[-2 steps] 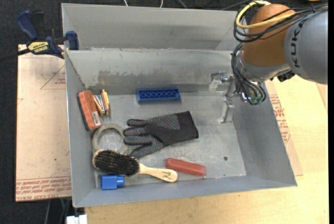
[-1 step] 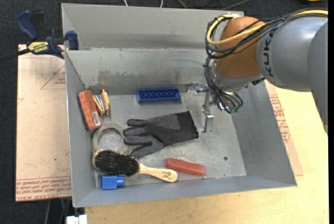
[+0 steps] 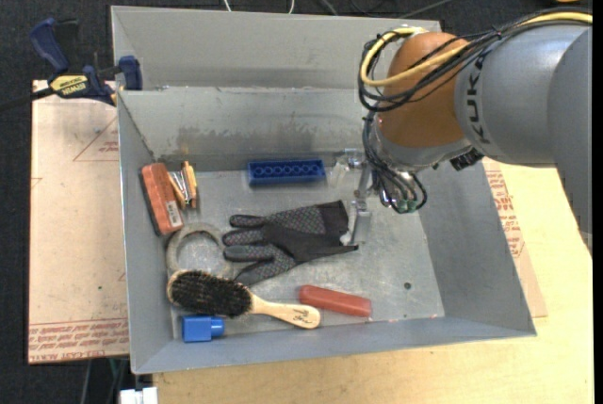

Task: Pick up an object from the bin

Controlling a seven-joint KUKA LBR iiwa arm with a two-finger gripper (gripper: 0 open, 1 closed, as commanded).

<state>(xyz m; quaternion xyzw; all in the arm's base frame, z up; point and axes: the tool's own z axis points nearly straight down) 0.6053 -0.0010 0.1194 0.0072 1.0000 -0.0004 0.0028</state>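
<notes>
Grey metal bin (image 3: 283,110), arm (image 3: 528,91) reaching in from the right of the frame. On the arm's grey casing I could read the letters "KUKA"; an orange cover (image 3: 424,101) with yellow and black cables sat at the wrist.

The gripper (image 3: 357,233) was down at centre-right of the bin floor, right at the cuff end of a black glove (image 3: 292,237). I could not tell how far the pincer was open, nor whether it had hold of the cuff. The glove lay flat in the middle of the bin with a textured, dotted back and limp digits pointing to the left of the frame.

Count, one of each:
- hairbrush (image 3: 212,294), dark bristles and pale wooden handle, lower left; a mark on the handle was too small to read
- blue oblong block (image 3: 285,171) with a row of holes, by the back wall
- orange-brown stapler-like thing (image 3: 162,195), far left
- red stick (image 3: 334,301), lower centre
- pale ring (image 3: 175,242), just above the brush head
- small blue cap-like piece (image 3: 202,329), lower left corner
</notes>
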